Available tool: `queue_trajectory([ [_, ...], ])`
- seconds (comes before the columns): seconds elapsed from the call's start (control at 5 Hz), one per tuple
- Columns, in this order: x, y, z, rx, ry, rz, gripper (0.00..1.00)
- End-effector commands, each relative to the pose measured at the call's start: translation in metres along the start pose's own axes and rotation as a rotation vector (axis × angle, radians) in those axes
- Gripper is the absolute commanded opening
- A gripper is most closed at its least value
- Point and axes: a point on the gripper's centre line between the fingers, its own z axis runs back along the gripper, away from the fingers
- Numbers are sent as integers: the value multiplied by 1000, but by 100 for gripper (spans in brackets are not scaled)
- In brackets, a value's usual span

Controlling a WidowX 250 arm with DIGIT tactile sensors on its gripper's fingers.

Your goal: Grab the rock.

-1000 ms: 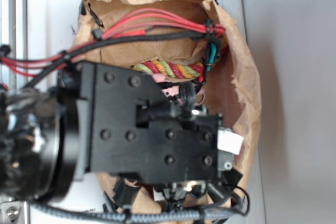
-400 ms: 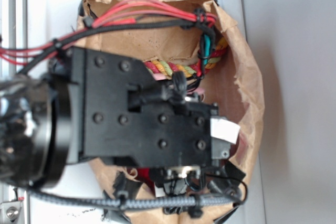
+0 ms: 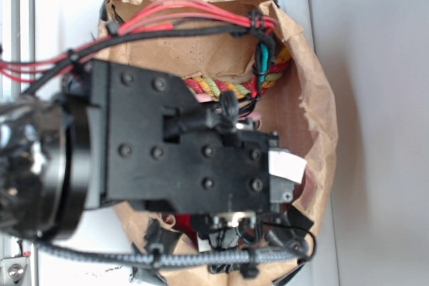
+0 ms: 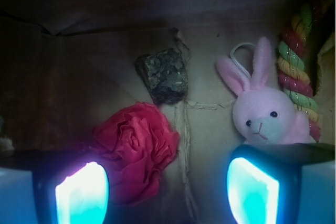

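Observation:
In the wrist view the rock [image 4: 164, 75], a small dark mottled lump, lies on the brown paper floor of the bag, beyond my gripper [image 4: 168, 187]. The gripper is open, its two glowing pads far apart with nothing between them but the edge of the wrinkly red flower [image 4: 139, 148]. The flower lies between the rock and the left pad [image 4: 83, 192]. The exterior view shows only the back of my arm [image 3: 188, 159] over the bag; the rock is hidden there.
A pink plush bunny [image 4: 262, 109] sits right of the rock, just beyond the right pad [image 4: 252, 190]. A twisted coloured rope [image 4: 296, 72] lies along the right side. The brown paper bag [image 3: 305, 98] walls surround everything, and red and black cables [image 3: 194, 18] cross its top.
The arm shifted left and slightly up in the exterior view between one second ago and 0.4 s ago. Since then nothing has visibly moved.

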Motion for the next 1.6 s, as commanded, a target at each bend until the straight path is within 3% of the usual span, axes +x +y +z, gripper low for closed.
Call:
queue_trajectory([
  [0.0,26,4,13,6,-121,22,100],
  [0.4,51,12,10,26,-157,83,100],
  [0.6,59,12,8,10,-172,94,100],
  [1.4,45,-19,-28,31,-194,12,100],
])
